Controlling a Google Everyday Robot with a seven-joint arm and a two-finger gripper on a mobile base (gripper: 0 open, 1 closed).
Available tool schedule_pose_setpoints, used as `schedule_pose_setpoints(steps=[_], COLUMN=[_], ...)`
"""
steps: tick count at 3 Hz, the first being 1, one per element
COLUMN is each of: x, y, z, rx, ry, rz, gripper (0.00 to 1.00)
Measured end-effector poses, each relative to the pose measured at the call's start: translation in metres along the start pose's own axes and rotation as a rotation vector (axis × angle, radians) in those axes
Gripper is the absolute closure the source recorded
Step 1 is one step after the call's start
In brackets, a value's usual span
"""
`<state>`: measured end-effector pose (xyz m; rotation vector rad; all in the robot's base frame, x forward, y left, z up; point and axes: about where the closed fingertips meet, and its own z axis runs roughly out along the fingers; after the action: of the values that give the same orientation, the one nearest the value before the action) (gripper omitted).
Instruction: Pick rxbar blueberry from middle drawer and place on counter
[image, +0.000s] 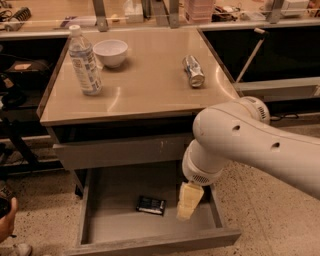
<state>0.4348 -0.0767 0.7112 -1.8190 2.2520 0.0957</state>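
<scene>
Navy rxbar blueberry (151, 205) just beside gripper (184, 215)

The counter (150, 92) bears a bottle (84, 62), bowl (110, 52) and lying can (193, 71); gripper (187, 209) hangs over the middle drawer (112, 222).

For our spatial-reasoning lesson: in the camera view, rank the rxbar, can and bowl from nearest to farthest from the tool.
The tool hangs over the middle drawer, right side.
1. rxbar, on the drawer floor beside it.
2. can, right side of the counter.
3. bowl, counter's back left.
</scene>
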Motion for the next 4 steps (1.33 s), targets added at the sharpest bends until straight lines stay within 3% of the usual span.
schedule_pose_setpoints(steps=[1,2,4], x=[-0.009,-0.016,-0.017], y=[-0.009,-0.01,0.0], z=[0.038,0.068,0.088], rx=[-0.009,-0.066,-0.11], ry=[-0.022,-0.032,-0.056], rz=[0.034,0.041,0.044], gripper=[0.0,0.0,0.0])
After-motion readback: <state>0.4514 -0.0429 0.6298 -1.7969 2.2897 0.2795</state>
